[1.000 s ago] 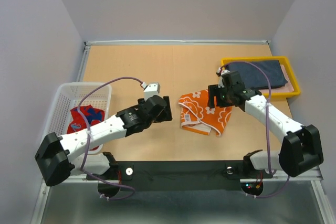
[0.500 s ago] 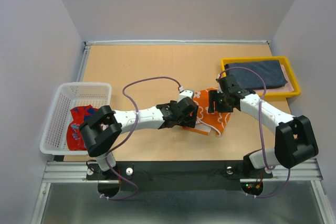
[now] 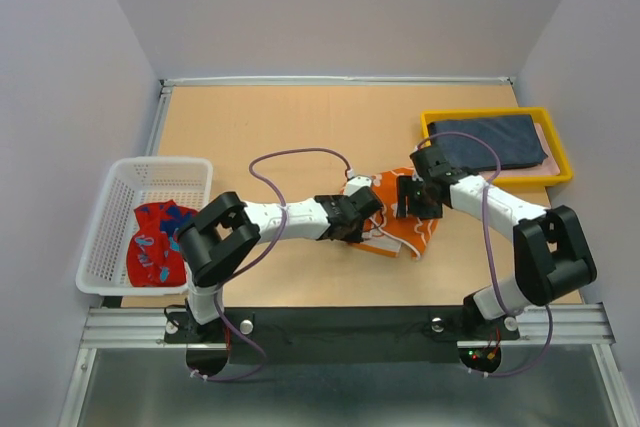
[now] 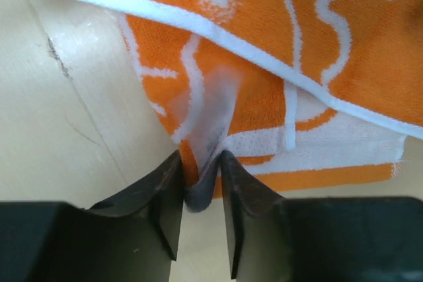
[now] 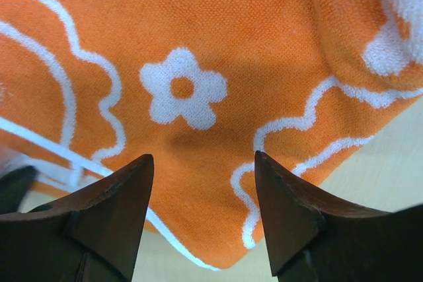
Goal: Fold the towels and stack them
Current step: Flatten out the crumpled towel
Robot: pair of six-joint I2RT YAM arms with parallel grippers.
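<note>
An orange towel [image 3: 385, 197] with a white flower pattern lies crumpled on the table between my arms. The left gripper [image 3: 360, 222] is at its left edge. In the left wrist view the left gripper [image 4: 201, 163] is shut on a pinched-up fold of the orange towel [image 4: 297, 44]. My right gripper [image 3: 411, 203] hovers over the cloth's right part. The right wrist view shows the right gripper [image 5: 201, 163] open, its fingers on either side of the orange towel's [image 5: 198, 51] corner. A red towel [image 3: 155, 244] with blue patches lies in the basket. A navy towel [image 3: 490, 142] lies folded in the tray.
The white mesh basket [image 3: 160, 162] stands at the left table edge. The yellow tray [image 3: 490, 113] sits at the back right. Purple cables loop above both arms. Bare wooden tabletop [image 3: 290, 127] stretches behind the orange towel.
My left arm has shifted a little right to the orange towel's left edge, and its jaws have closed on a fold. The right gripper has shifted slightly down over the towel.
</note>
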